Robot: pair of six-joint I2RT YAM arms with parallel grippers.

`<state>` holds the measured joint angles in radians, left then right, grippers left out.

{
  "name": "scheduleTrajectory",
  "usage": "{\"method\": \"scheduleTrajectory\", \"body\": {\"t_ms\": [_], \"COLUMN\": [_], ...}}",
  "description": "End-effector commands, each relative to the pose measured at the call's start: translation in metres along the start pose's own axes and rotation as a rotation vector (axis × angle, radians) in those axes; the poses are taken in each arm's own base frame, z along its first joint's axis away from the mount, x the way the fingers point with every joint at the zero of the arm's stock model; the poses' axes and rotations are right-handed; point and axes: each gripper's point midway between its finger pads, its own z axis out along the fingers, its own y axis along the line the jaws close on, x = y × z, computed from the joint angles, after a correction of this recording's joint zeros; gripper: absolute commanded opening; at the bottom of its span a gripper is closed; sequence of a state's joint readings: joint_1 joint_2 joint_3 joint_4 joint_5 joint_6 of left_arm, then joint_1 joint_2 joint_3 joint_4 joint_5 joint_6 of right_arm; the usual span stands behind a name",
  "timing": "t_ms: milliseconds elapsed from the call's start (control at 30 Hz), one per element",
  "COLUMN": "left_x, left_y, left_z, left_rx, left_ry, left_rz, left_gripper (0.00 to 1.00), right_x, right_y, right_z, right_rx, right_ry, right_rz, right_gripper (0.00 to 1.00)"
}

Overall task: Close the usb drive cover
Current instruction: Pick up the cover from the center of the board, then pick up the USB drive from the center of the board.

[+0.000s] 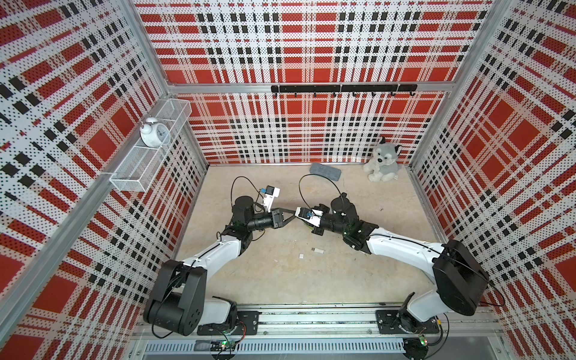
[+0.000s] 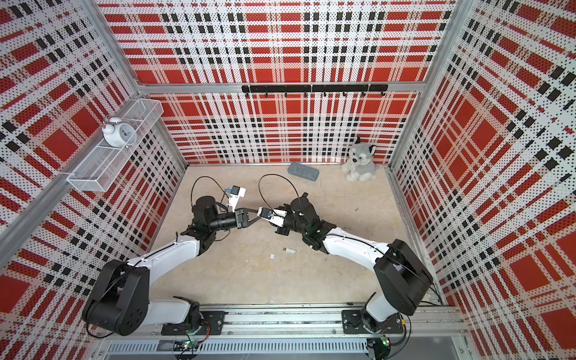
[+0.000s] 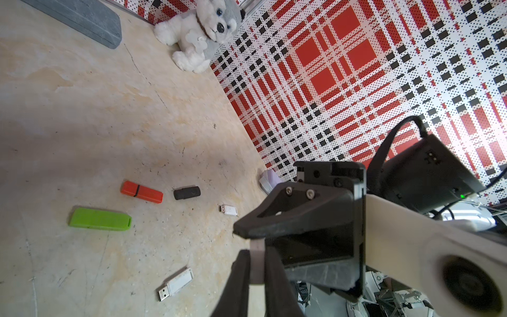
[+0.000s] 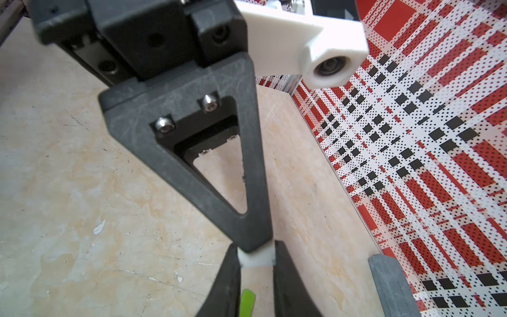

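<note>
USB drive is a white piece held in the air over the middle of the table, where the two arms meet tip to tip. The left gripper is part open at it, its fingers not gripping it. The right gripper pinches the same white piece from the opposite end, its fingers tight on it. I cannot tell which part is the drive body and which the cover, or whether the cover is fully on. Each gripper's finger hides part of the piece in the other's wrist view, and in both top views the right wrist camera hides the grip.

Other sticks lie on the table under and beside the grip. A green drive, an orange drive and a black drive are all capped and apart from one another. Near the black one is a small white piece. Apart from these is a white drive with its plug bare. A green sliver shows below the right fingers in the right wrist view.

At the back wall lie a grey case and, near it in the corner, a plush dog. A white clock sits in a wire basket on the side wall. A black hook rail runs along the back wall.
</note>
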<state>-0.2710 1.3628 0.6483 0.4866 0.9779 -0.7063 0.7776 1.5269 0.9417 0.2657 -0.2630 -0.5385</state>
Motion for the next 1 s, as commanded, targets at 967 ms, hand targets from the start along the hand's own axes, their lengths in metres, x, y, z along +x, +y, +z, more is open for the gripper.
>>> {"method": "scheduleTrajectory", "body": {"t_ms": [967], "left_x": [-0.042], "left_y": [0.016], "left_z": [-0.056], "left_rx": [-0.186], "left_ry": [-0.239], "left_rz": [0.081], "left_gripper": [0.00], "right_x": [0.134], "right_y": [0.095], "right_z": [-0.041], "right_rx": [-0.237], "right_ry": [0.510], "right_rz": [0.587], "right_gripper": [0.41]}}
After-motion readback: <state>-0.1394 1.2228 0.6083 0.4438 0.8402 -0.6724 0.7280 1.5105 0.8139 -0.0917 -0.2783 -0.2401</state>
